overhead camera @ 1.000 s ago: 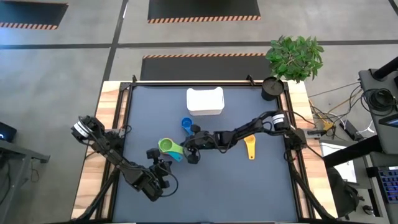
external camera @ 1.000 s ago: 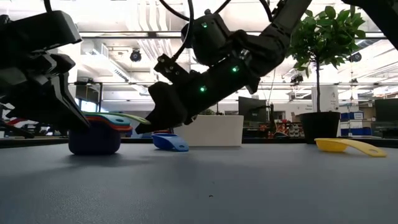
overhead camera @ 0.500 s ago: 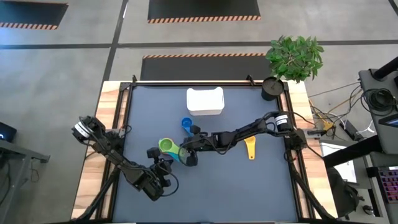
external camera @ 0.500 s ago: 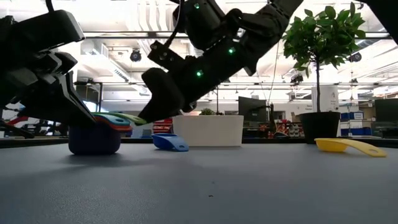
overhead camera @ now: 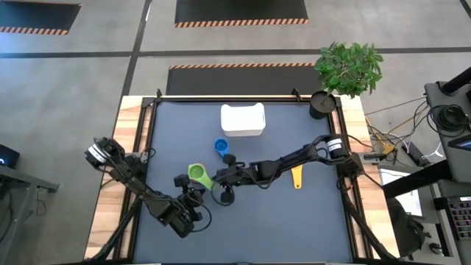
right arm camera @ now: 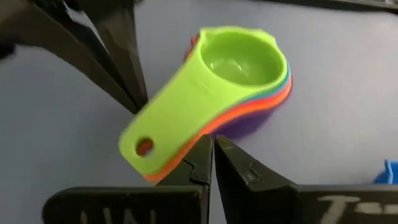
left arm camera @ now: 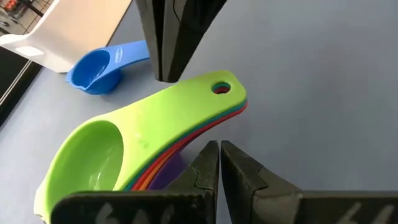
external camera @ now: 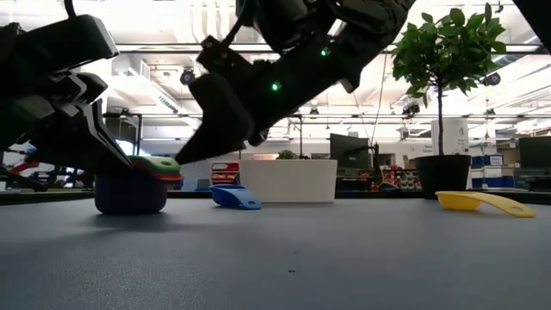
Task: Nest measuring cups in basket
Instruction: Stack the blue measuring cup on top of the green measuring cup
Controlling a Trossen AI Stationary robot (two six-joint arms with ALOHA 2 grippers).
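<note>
Stacking underway: green-topped nested cups (overhead camera: 197,174) just ahead of right gripper (overhead camera: 218,182), closed and empty; left gripper (left arm camera: 219,163) likewise. Next: fetch blue cup (overhead camera: 220,146).

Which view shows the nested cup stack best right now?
The right wrist view: the nested cup stack fills it, green on top, coloured rims layered beneath. The left wrist view shows it nearly as well. The high view shows only green; the low view shows it side-on.
</note>
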